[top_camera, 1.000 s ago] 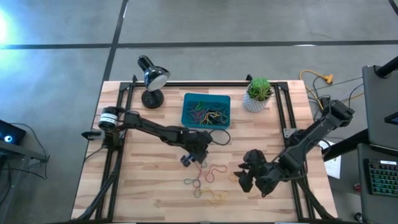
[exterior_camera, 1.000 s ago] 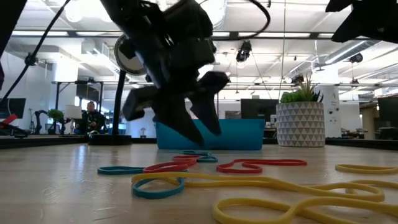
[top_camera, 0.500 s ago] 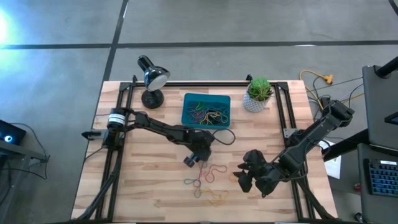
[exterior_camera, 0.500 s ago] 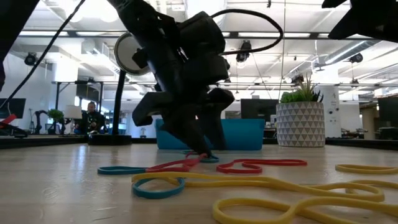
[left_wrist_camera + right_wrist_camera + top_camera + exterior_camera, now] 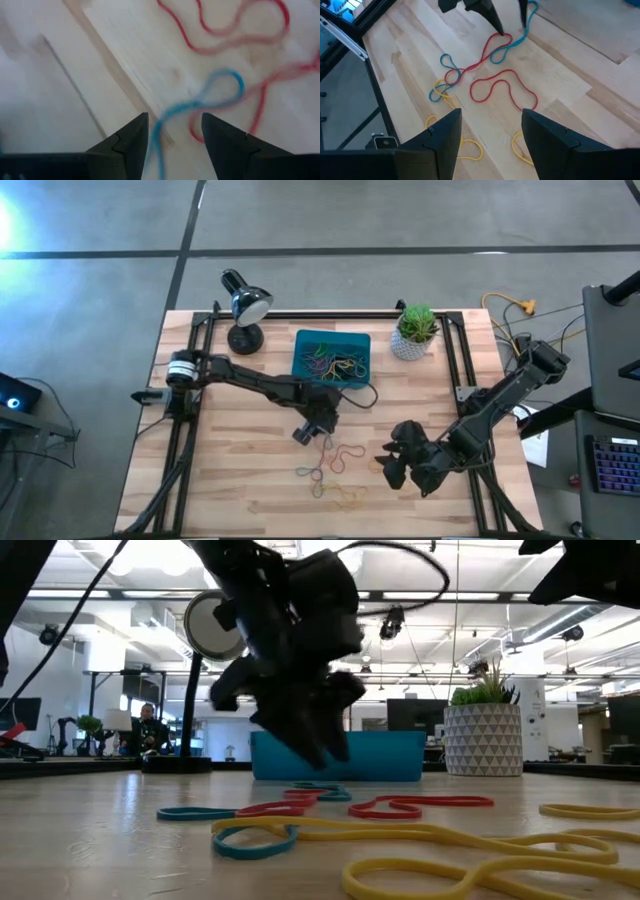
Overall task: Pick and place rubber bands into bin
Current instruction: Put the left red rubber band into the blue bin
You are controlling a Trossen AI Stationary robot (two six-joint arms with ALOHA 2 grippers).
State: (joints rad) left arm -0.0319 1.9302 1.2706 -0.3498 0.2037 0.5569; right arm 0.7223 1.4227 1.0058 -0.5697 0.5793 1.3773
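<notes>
Loose rubber bands (image 5: 333,465) in red, blue and yellow lie on the wooden table in front of the teal bin (image 5: 300,358), which holds several more. My left gripper (image 5: 318,432) hangs open just above the heap's far end, fingers slanting down. Its two fingertips (image 5: 325,752) are clear of the table. In the left wrist view a blue band (image 5: 220,92) runs between the fingers, beside a red band (image 5: 225,40). My right gripper (image 5: 396,464) waits open above the table, right of the bands.
A black desk lamp (image 5: 243,308) stands left of the bin and a white plant pot (image 5: 412,340) right of it. Black frame rails (image 5: 190,400) run along the table's left and right sides. Bare wood lies left of the bands.
My left gripper dipped until its fingertips reached the table at the blue and red bands. It has since risen a little and rolled about its own axis, with its fingers the same distance apart. The bands lie as before.
</notes>
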